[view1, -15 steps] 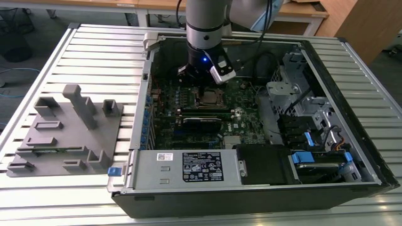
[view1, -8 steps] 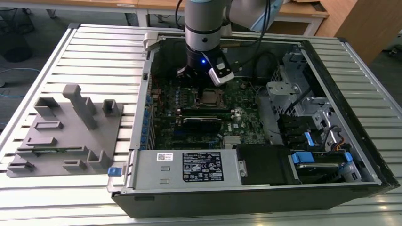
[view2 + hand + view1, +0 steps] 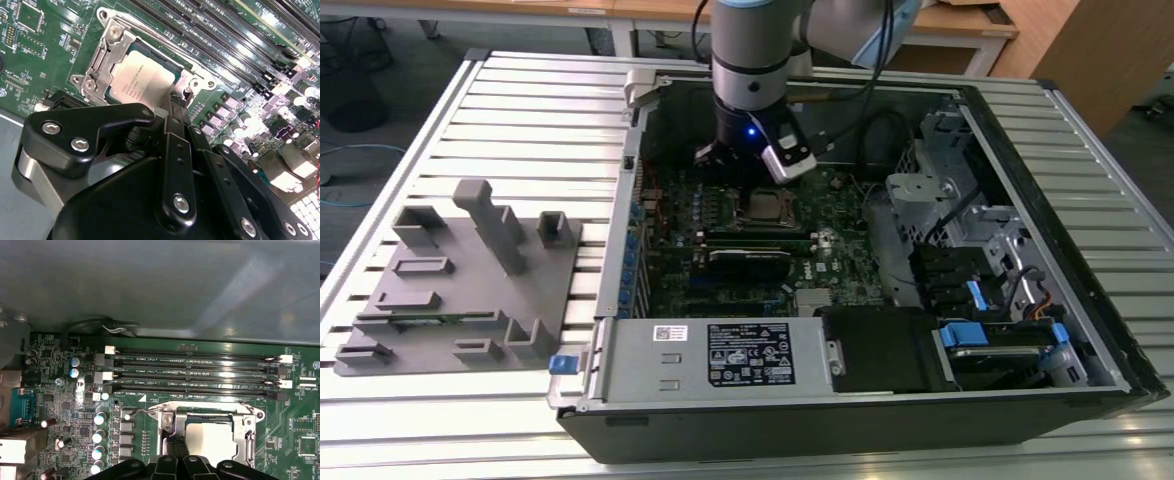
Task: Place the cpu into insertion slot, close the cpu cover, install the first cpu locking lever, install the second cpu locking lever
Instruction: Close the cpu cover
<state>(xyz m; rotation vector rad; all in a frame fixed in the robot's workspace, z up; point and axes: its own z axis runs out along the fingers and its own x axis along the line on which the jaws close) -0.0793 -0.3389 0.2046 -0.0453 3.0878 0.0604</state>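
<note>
The cpu (image 3: 141, 81) lies in the insertion slot (image 3: 761, 207) on the green motherboard, its dull silver top showing. The silvery cpu cover (image 3: 102, 60) lies flat around it, framing the chip (image 3: 210, 437) in both wrist views. A thin wire locking lever (image 3: 150, 31) runs along one side of the cover, and its knobbed end (image 3: 128, 416) sticks out beside the socket. My gripper (image 3: 177, 102) hovers at the socket's edge with its black fingers pressed together, shut on nothing that I can see. Its tips (image 3: 176, 441) sit just over the cover's rim, near a small lever hook (image 3: 187, 91).
Long black memory slots (image 3: 195, 372) run beside the socket. The open computer case (image 3: 1067, 250) has high walls around the arm. A drive cage (image 3: 947, 230) stands at the exterior view's right and a power supply (image 3: 720, 355) in front. A grey fixture (image 3: 467, 270) lies outside the case.
</note>
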